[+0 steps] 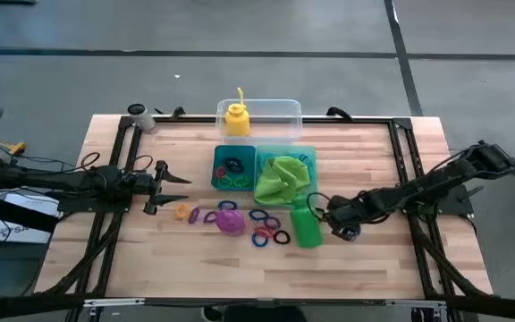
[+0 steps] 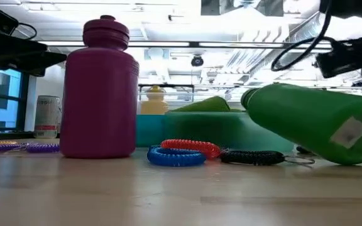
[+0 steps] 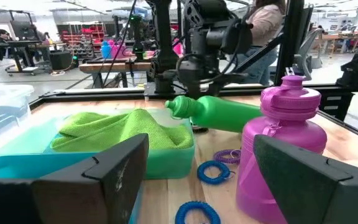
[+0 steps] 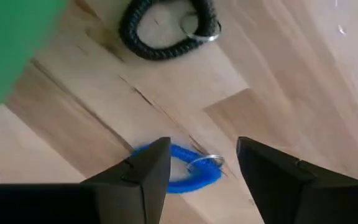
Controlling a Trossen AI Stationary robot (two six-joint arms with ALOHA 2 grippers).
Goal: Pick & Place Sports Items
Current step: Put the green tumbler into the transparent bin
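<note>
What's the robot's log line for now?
left gripper: open, idle at left | right gripper: open, over blue ring | green bottle: lying by tray

The table [image 1: 401, 268] lies bare along its near edge and across both outer sides, so a claw can pass there freely. The middle is crowded. The teal tray [image 1: 217, 167] and the clear tub [image 1: 289, 109] behind it block the centre. In front of the tray, a purple bottle [image 1: 231, 221] stands upright and a green bottle [image 1: 306, 227] lies tilted, with coiled rings [image 1: 268, 234] scattered on the wood between them. More rings [image 1: 186, 214] lie just left of the purple bottle. The right claw [image 1: 322, 212] sits against the green bottle, closing that side. The left claw [image 1: 179, 185] hangs with fingers spread over open wood left of the tray.
</note>
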